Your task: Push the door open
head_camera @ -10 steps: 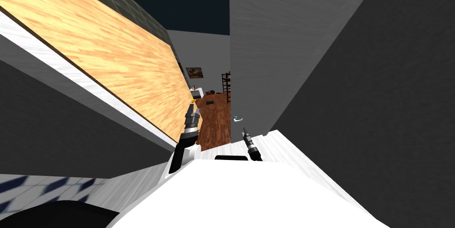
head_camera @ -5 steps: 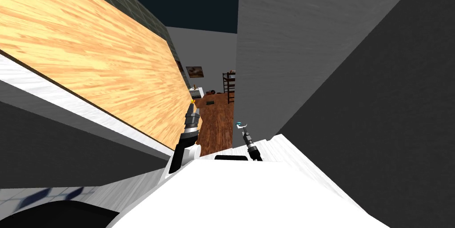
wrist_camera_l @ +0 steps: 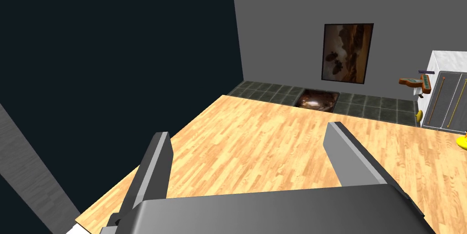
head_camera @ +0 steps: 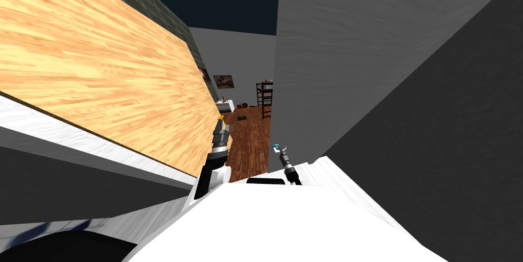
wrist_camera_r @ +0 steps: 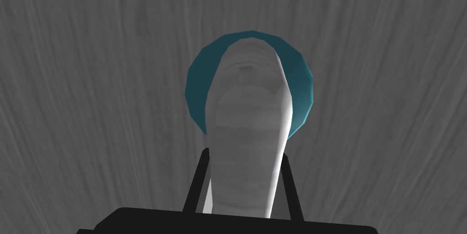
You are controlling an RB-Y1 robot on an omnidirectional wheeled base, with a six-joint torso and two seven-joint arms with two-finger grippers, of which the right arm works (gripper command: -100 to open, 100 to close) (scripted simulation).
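The grey door (head_camera: 327,60) stands at the robot's right, its grain running up the panel. Its free edge lies beside a narrow gap that shows a reddish-brown plank floor (head_camera: 250,139). Low on the door, near that edge, sits a pale lever handle (wrist_camera_r: 248,117) on a round teal rosette (wrist_camera_r: 302,85). The right gripper (wrist_camera_r: 245,158) is clamped on the lever, one thin finger pressed against each of its sides, with the door face right behind it. The left gripper (wrist_camera_l: 248,131) is held out in front of the robot's left shoulder, close beside a broad light wood-grained surface (head_camera: 102,70). Its two fingers (wrist_camera_l: 155,172) are spread wide with nothing between them. Past that surface runs a strip of dark tiles (wrist_camera_l: 273,93). Then comes a grey wall with a framed brown picture (wrist_camera_l: 346,53) and a white cabinet (wrist_camera_l: 444,90) beside it. A dark bed-like frame with ladder-like ends (head_camera: 264,98) stands far down the gap, close to the door's edge. A black area (wrist_camera_l: 114,62) lies beyond the wood surface's far edge.
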